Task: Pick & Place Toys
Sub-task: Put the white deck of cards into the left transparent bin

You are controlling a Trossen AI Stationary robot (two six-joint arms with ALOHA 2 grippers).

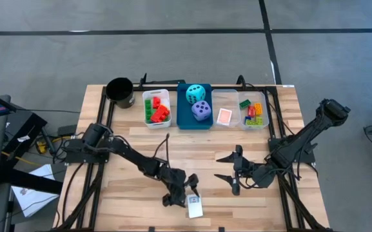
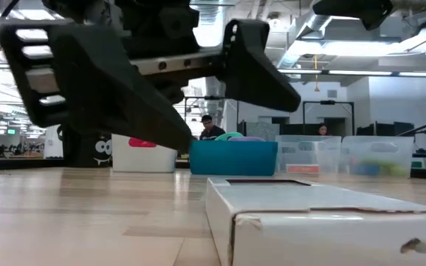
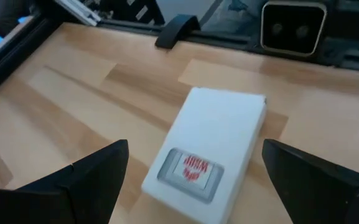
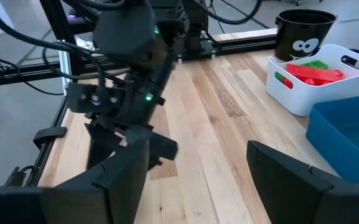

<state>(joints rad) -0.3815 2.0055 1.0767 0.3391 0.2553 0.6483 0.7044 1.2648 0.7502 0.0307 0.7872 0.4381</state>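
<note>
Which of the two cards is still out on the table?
The white card box beside the left pincer; the orange-backed card already lies in a clear bin.

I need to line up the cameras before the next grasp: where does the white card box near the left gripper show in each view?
High view: white card box at the table's near edge, just beyond the open left gripper.
Low view: large, front right.
Left wrist view: centre, between the fingers.
Right wrist view: not visible.
Shared landmark: black cup.
</note>
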